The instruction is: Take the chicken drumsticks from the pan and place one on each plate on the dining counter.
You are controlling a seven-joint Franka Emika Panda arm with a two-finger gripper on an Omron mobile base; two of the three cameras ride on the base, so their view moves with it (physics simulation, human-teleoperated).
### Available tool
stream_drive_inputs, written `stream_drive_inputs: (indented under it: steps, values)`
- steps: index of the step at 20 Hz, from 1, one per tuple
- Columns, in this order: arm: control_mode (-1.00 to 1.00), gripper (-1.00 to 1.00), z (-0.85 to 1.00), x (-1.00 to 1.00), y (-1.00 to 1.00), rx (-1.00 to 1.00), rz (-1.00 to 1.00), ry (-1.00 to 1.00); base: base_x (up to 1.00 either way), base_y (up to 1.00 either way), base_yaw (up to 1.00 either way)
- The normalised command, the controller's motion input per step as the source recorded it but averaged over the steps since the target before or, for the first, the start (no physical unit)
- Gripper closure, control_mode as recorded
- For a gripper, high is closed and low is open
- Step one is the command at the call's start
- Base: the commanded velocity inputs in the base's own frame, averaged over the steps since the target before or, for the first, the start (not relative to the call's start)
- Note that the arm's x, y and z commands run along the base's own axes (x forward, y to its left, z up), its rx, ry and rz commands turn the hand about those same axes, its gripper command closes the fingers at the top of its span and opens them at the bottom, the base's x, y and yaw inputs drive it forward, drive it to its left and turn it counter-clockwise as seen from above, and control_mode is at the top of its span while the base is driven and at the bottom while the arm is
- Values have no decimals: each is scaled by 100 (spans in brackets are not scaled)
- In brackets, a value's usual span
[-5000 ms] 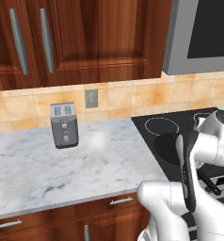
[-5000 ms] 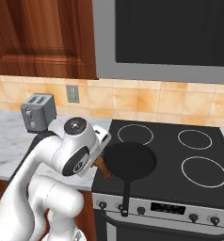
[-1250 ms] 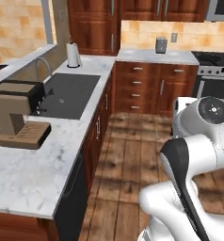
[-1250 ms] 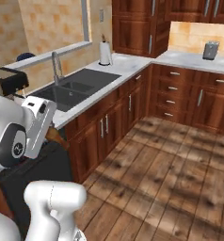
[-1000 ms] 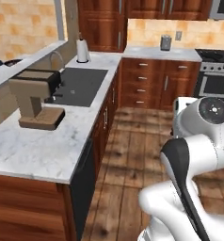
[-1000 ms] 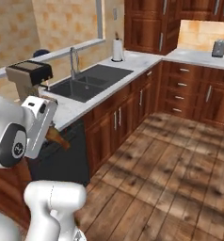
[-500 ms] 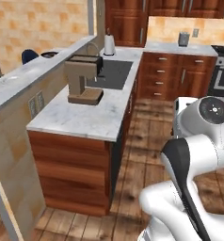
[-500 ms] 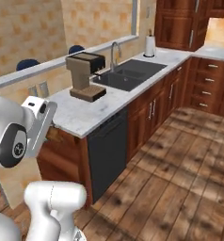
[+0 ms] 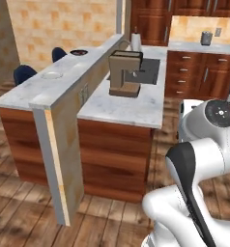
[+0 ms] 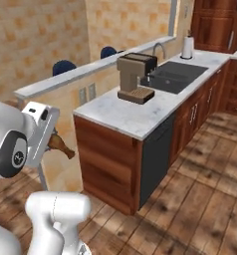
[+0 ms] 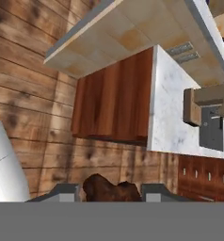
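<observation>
My gripper (image 11: 109, 193) is shut on one chicken drumstick (image 11: 111, 189), a glossy brown piece wedged between the two fingertips. In the right base view the same drumstick (image 10: 62, 146) sticks out of the hand at the arm's right side, low beside the cabinet end. The dining counter (image 9: 95, 57) is a raised marble slab running away to the back. Two plates rest on it: a pale one (image 9: 51, 75) nearer and a dark-rimmed one (image 9: 79, 52) farther along. The pan is out of view.
A brown coffee machine (image 9: 125, 72) stands on the lower marble worktop (image 9: 131, 106) next to a sink (image 10: 174, 75) and a paper-towel roll (image 10: 188, 47). Blue chairs (image 9: 24, 75) sit behind the dining counter. Wood floor (image 10: 200, 199) lies open to the right.
The base has driven, so both base views have swung from the sink run to the end of the dining counter, now much closer. The drumstick stays held in the gripper.
</observation>
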Motion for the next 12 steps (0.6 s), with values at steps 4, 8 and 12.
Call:
stream_drive_inputs:
  steps: [4, 8, 12]
  values:
    - [100, 100, 0, 0, 0, 0, 0, 0, 0, 100, 0]
    - [100, 100, 0, 0, 0, 0, 0, 0, -2, 100, 0]
    - [100, 100, 0, 0, 0, 0, 0, 0, 0, 100, 0]
